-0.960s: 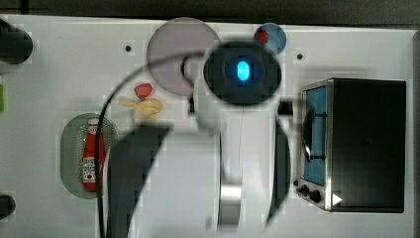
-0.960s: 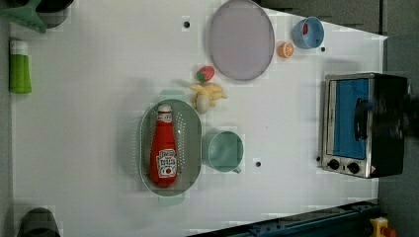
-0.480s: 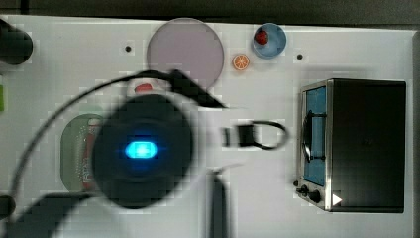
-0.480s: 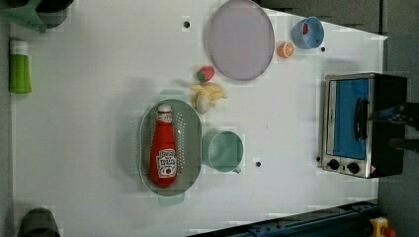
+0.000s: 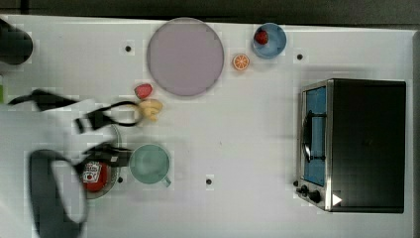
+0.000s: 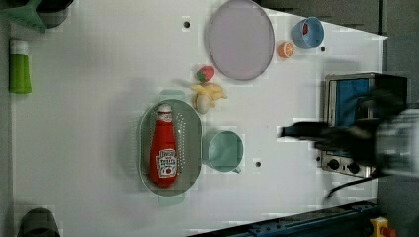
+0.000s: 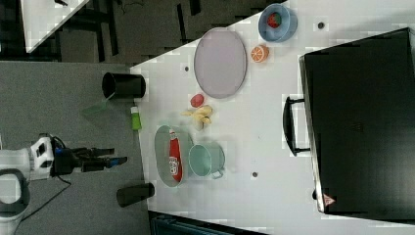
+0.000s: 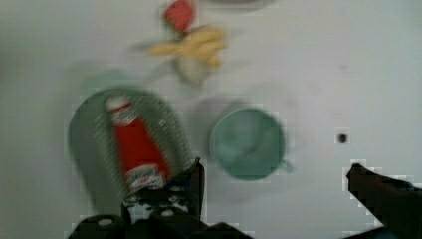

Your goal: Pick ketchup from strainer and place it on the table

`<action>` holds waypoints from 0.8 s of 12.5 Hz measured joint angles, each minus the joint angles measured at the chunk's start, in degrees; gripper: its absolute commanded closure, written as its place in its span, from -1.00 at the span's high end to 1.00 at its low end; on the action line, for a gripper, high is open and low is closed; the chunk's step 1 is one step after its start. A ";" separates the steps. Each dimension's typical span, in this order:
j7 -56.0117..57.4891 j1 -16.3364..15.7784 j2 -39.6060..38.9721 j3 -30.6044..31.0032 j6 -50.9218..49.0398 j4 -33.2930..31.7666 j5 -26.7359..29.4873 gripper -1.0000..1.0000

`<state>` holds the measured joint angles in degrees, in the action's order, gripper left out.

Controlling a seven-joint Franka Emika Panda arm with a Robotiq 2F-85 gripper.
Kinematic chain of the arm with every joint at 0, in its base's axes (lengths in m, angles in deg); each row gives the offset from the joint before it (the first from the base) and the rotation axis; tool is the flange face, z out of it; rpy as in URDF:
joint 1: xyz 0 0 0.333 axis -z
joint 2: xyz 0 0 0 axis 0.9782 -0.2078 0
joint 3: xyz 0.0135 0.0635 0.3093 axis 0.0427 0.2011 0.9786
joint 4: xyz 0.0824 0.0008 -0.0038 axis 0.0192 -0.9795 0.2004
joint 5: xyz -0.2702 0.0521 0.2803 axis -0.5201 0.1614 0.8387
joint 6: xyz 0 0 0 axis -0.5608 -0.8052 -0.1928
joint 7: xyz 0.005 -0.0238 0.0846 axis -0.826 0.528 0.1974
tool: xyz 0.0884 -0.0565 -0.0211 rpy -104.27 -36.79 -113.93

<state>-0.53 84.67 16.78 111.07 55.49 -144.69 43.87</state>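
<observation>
Jaws [image 8: 273, 174] wide apart, holding nothing; ketchup [image 8: 134, 147] lying in strainer [image 8: 87, 149] just outside one finger; mug [image 8: 247, 143] between fingers; risk of straddling mug, or nudging strainer across table [image 8: 348, 74].

- The strainer [image 6: 170, 146] is sitting close against the green mug [image 6: 225, 151] on the left view's right, leaving hardly any gap there.
- The banana [image 6: 207, 95] and strawberry [image 6: 205, 74] are crowding the surface [image 6: 89, 123] just beyond the ketchup [image 6: 164, 148] cap.
- A wide bare stretch is lying on the left view's left of the strainer, reaching toward the green bottle [image 6: 20, 66].
- The toaster oven [image 6: 363, 123] is blocking the left view's right edge.
- The tool [image 8: 276, 181], jaws spread wide, is hanging above the mug and strainer rim.
</observation>
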 measured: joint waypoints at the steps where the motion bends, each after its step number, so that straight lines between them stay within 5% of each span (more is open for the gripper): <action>1: 0.00 -0.54 -2.19 2.71 1.51 -0.11 -0.02 1.00; 8: -2.45 -2.43 -10.57 14.35 20.14 -6.49 -0.33 1.00; 10: -5.75 -2.70 -13.53 14.58 27.39 -9.96 -5.43 1.00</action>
<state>-6.28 81.97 3.25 125.64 82.88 -154.65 38.44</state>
